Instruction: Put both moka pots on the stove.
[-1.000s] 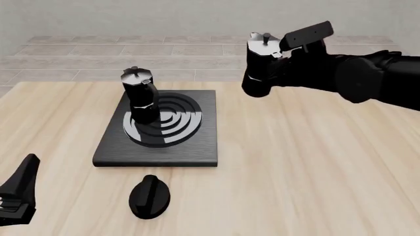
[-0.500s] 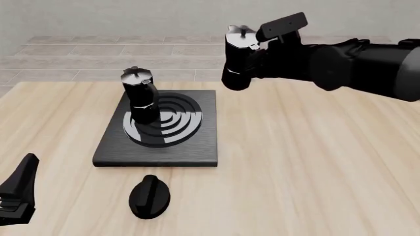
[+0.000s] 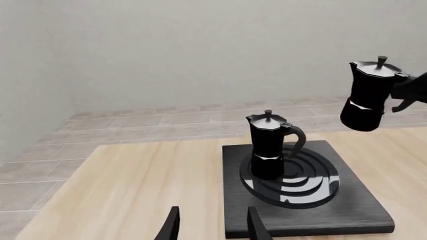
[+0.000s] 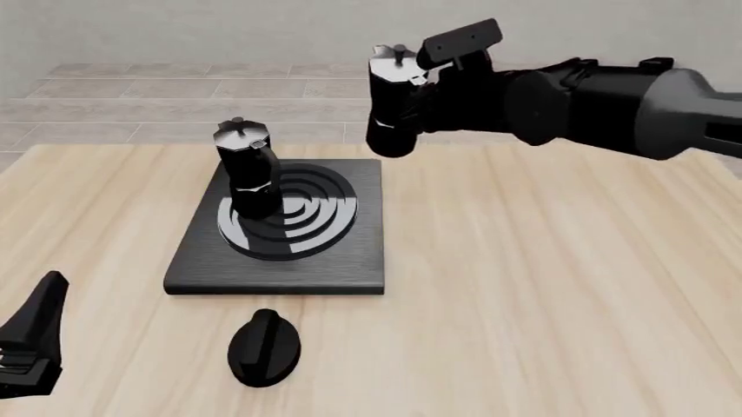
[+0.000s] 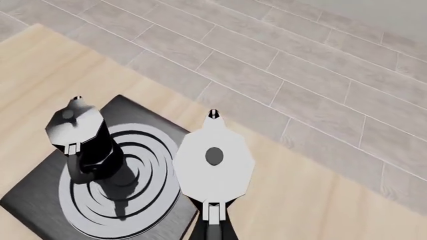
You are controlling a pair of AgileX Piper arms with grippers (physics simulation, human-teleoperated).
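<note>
Front view: right gripper [image 4: 432,82] clamps second moka pot [image 4: 394,104] aloft beside stove [image 4: 281,228]; first moka pot [image 4: 248,170] on burner. Left gripper [image 4: 29,343] open, empty.

The right arm [image 4: 614,91] reaches in from the right, stretched nearly level and high above the counter [image 4: 557,287], its wrist turned toward the left. Its end effector [image 4: 435,82] is clamped on a pot [image 4: 394,100] by the handle side and holds it upright in the air, clear of the counter. The left end effector [image 4: 29,343] sits low at the near left corner, close above the counter, well apart from the right arm. In the left wrist view its two fingers [image 3: 172,225] stand parted with nothing between them
</note>
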